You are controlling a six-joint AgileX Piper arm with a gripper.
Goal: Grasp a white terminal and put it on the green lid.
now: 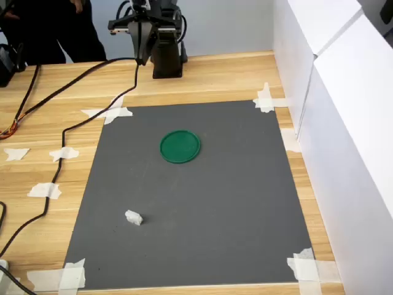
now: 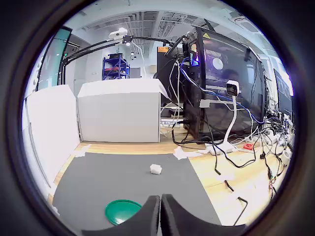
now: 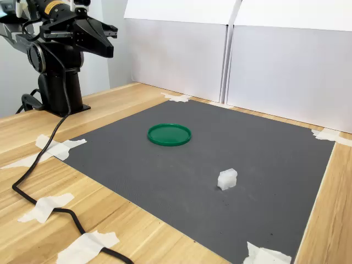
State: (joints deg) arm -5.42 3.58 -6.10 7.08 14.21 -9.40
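Observation:
The white terminal (image 1: 133, 217) (image 3: 227, 179) is a tiny blocky piece lying on the grey mat (image 1: 233, 203), near the mat's front left corner in the first exterior view. The green lid (image 1: 180, 146) (image 3: 169, 134) lies flat around the middle of the mat, empty. My gripper (image 1: 143, 58) (image 3: 111, 50) hangs high over the wooden table behind the mat, close to the arm's base, far from both things. In the wrist view its fingers (image 2: 151, 216) are pressed together with nothing between them, the lid (image 2: 121, 210) sits just beside them and the terminal (image 2: 155, 169) lies farther out.
White foam walls (image 1: 344, 123) (image 3: 275, 66) close off one side of the mat. A black cable (image 1: 61, 141) trails across the wooden table beside the mat. Tape pieces (image 1: 110, 113) hold the mat's corners. A person in dark clothes (image 1: 55, 31) stands behind the table.

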